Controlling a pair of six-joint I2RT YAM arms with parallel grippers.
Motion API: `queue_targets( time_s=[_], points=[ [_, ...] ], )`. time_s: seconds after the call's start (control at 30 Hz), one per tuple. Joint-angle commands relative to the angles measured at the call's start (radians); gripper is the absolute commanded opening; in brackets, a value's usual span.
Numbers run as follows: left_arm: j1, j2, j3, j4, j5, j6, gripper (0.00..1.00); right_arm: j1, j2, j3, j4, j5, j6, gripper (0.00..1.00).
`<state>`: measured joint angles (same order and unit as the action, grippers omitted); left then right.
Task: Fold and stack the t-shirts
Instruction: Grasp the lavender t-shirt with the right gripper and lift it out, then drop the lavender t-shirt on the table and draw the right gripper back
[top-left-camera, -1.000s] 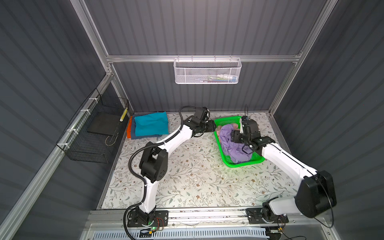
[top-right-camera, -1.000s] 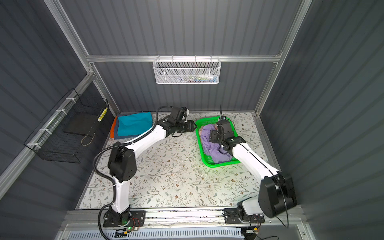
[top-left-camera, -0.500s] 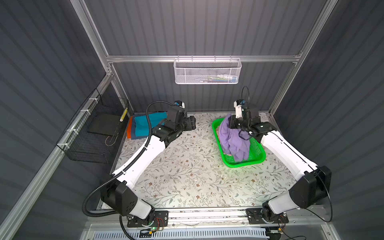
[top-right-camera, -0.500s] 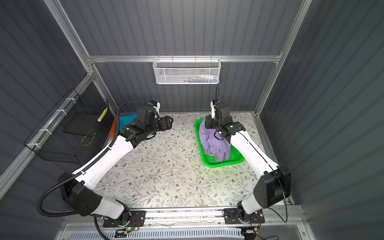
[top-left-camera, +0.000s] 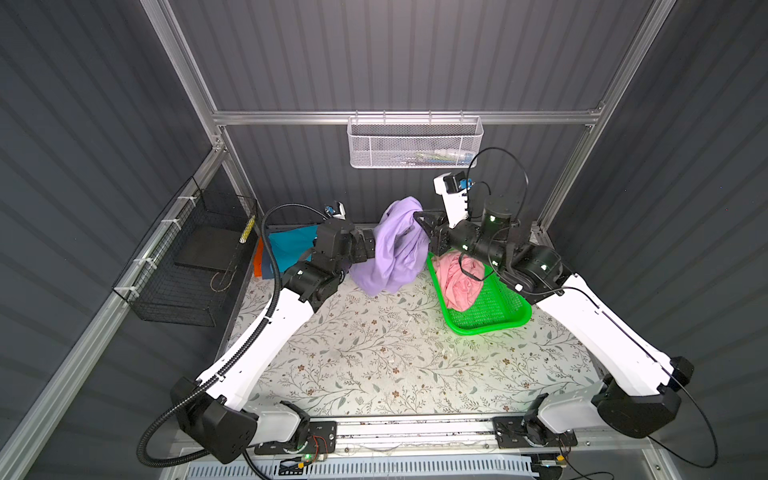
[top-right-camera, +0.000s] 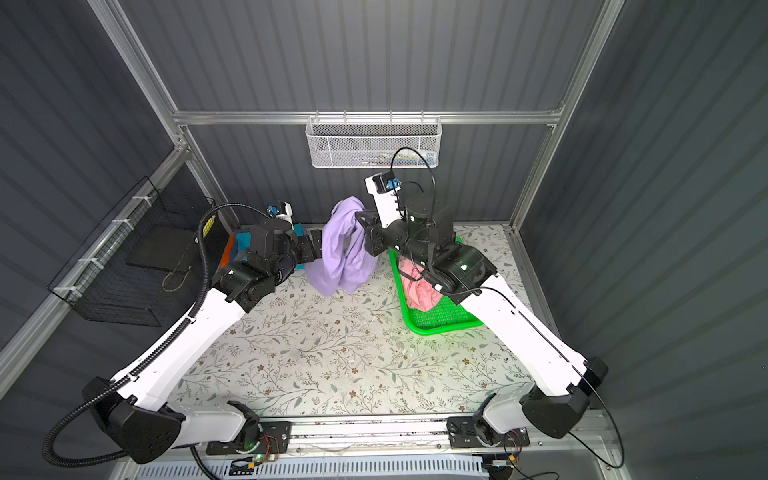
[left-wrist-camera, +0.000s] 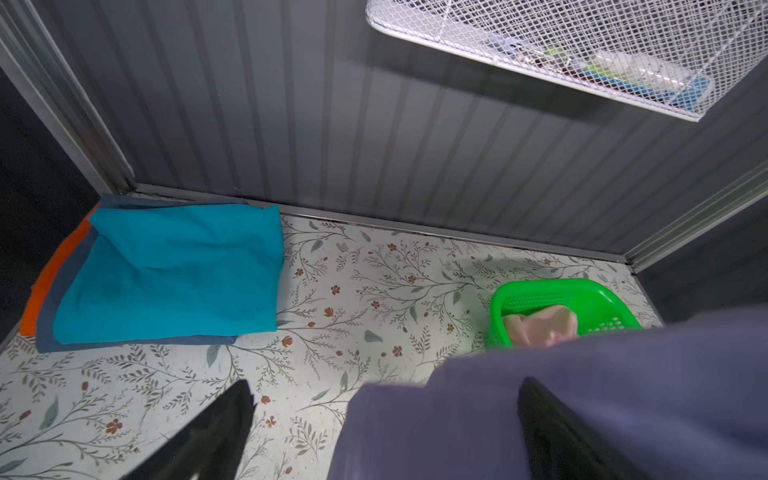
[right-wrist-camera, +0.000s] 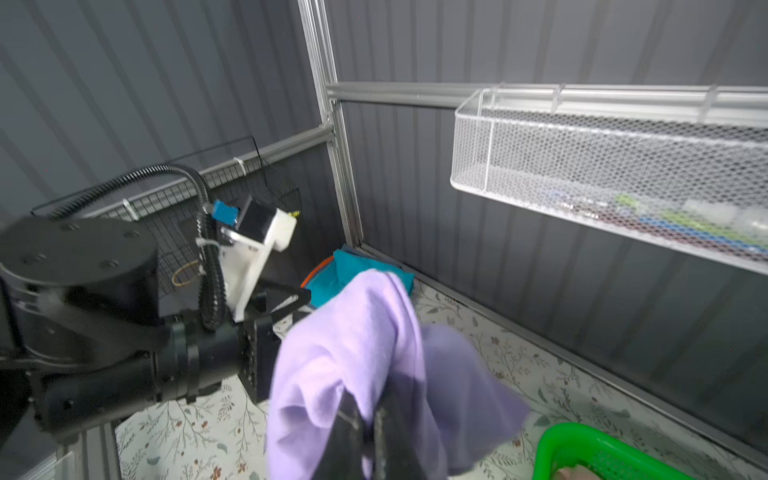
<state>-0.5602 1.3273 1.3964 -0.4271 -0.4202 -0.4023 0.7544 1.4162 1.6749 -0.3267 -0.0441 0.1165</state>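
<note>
A lavender t-shirt (top-left-camera: 395, 249) (top-right-camera: 340, 249) hangs bunched above the back of the table, with my right gripper (top-left-camera: 417, 217) (right-wrist-camera: 374, 415) shut on its upper part. My left gripper (top-left-camera: 370, 249) (left-wrist-camera: 386, 384) stands open beside the hanging cloth, which lies blurred between its two black fingers (left-wrist-camera: 224, 432). A crumpled pink t-shirt (top-left-camera: 459, 282) (top-right-camera: 417, 286) lies in the green basket (top-left-camera: 486, 328) (left-wrist-camera: 540, 291). At the back left lies a folded stack, the teal t-shirt (left-wrist-camera: 174, 274) (top-left-camera: 291, 245) on top of a grey-blue one (left-wrist-camera: 45, 324) and an orange one (left-wrist-camera: 54, 266).
A white wire basket (top-left-camera: 415, 145) hangs on the back wall above both grippers. A black wire basket (top-left-camera: 187, 266) is fixed to the left wall. The floral table top (top-left-camera: 374, 353) spreads in front of the arms.
My right gripper shut on the lavender shirt, lifted it out of the green basket and carried it up and left, uncovering the pink shirt. My left gripper opened wide and came up against the cloth.
</note>
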Motion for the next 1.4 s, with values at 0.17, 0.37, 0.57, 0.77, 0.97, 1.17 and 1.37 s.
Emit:
queue_targets(
  time_s=[0.17, 0.37, 0.57, 0.77, 0.97, 1.17, 1.37],
  points=[
    [0.005, -0.005, -0.030, -0.020, -0.037, 0.015, 1.00, -0.015, -0.026, -0.320, -0.124, 0.244, 0.098, 0.76],
    [0.005, 0.068, -0.018, -0.004, 0.054, -0.008, 1.00, -0.061, 0.039, -0.421, -0.299, 0.367, 0.164, 0.81],
    [0.005, 0.176, 0.063, -0.042, 0.207, 0.012, 1.00, -0.065, 0.132, -0.469, -0.277, 0.307, 0.190, 0.85],
    [0.005, 0.237, 0.110, -0.087, 0.264, 0.026, 1.00, -0.121, 0.270, -0.463, -0.229, 0.251, 0.218, 0.69],
    [0.006, 0.208, 0.073, -0.059, 0.217, 0.035, 1.00, -0.269, 0.353, -0.439, -0.161, 0.173, 0.175, 0.19],
    [0.009, 0.224, 0.073, -0.074, 0.209, 0.055, 1.00, -0.432, 0.441, -0.311, -0.174, 0.184, 0.009, 0.09],
    [0.018, 0.241, 0.069, -0.094, 0.189, 0.048, 1.00, -0.576, 0.548, -0.177, -0.184, 0.193, -0.071, 0.07]
  ],
)
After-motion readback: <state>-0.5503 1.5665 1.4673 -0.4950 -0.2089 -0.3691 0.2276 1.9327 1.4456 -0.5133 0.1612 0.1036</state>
